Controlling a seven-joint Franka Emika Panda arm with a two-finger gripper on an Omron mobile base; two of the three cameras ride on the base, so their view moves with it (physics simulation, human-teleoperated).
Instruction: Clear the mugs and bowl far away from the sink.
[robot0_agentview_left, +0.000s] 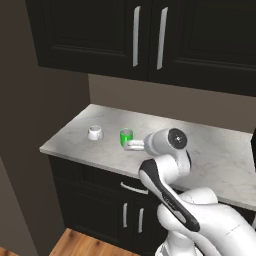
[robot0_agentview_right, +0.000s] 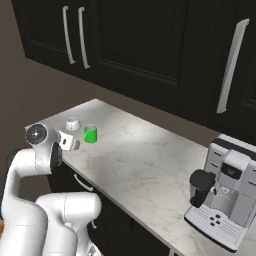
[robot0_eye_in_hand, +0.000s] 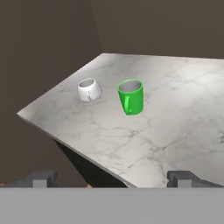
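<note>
step: mugs set down, gripper (robot0_eye_in_hand: 112, 179) spread wide, empty | green mug (robot0_eye_in_hand: 131, 96) upright beside white mug (robot0_eye_in_hand: 89, 89) near counter (robot0_eye_in_hand: 175, 122) corner | next: likely fetch bowl (judgement)

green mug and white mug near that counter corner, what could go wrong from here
The green mug and white mug stand upright and close together near the marble counter's end corner. The open gripper sits short of them at the front edge. Reaching for the green one, a finger could knock the white mug toward the edge. The coffee machine sits farther along, so a wide swing might hit it.
</note>
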